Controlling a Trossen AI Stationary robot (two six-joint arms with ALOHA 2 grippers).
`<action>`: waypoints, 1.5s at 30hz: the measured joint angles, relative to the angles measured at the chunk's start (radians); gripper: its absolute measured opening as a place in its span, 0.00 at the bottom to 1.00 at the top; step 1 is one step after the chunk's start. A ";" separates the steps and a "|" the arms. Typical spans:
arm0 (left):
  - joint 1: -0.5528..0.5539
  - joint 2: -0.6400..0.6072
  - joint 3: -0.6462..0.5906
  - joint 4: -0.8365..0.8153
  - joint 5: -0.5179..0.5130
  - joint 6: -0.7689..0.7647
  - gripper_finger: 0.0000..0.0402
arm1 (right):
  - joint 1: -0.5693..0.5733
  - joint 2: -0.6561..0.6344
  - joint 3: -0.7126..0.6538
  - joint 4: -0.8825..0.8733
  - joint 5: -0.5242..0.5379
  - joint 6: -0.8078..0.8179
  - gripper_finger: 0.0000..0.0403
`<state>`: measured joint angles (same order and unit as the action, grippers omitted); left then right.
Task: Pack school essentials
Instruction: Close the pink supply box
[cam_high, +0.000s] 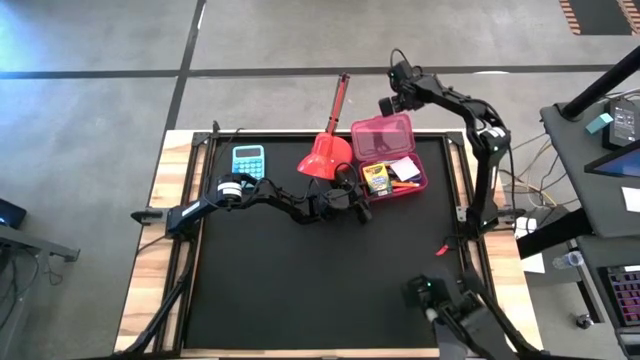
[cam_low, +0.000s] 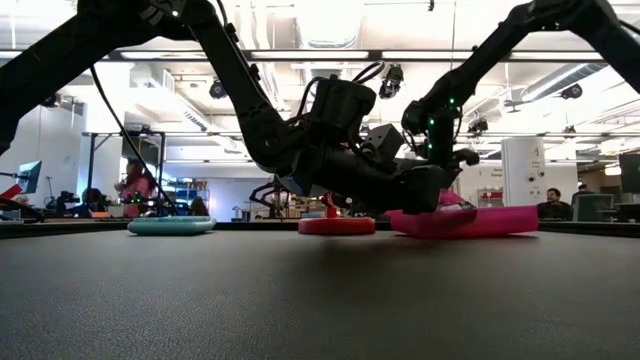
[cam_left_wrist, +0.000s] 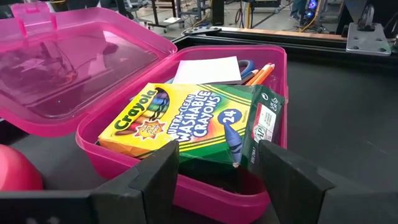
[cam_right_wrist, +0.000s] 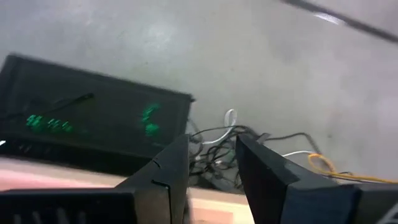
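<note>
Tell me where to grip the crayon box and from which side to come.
Grip the crayon box across its two long narrow sides, coming from above. It lies flat, propped on the other things inside the pink case, its near end raised over the rim. The left gripper already faces that end with fingers open, so straddling its width looks easiest.

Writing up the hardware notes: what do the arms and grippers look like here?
Both arms are dark, slim and jointed, with black cables running along them. The left arm has a white band by one joint. The left gripper has flat, angular black fingers, as does the right gripper.
</note>
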<state>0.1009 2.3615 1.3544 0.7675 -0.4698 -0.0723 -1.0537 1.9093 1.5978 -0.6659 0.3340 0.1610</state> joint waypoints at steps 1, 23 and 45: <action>0.000 0.000 0.000 0.000 0.000 0.000 0.51 | -0.001 0.007 0.000 -0.002 -0.023 -0.002 0.31; 0.001 0.000 0.002 0.000 -0.001 0.001 0.51 | -0.002 -0.089 0.002 -0.269 -0.126 -0.050 0.31; 0.004 0.000 0.003 -0.001 -0.007 0.001 0.51 | 0.029 -0.247 0.002 -0.586 -0.141 -0.023 0.30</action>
<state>0.1048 2.3611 1.3571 0.7670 -0.4770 -0.0715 -1.0246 1.6620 1.5997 -1.2523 0.1934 0.1377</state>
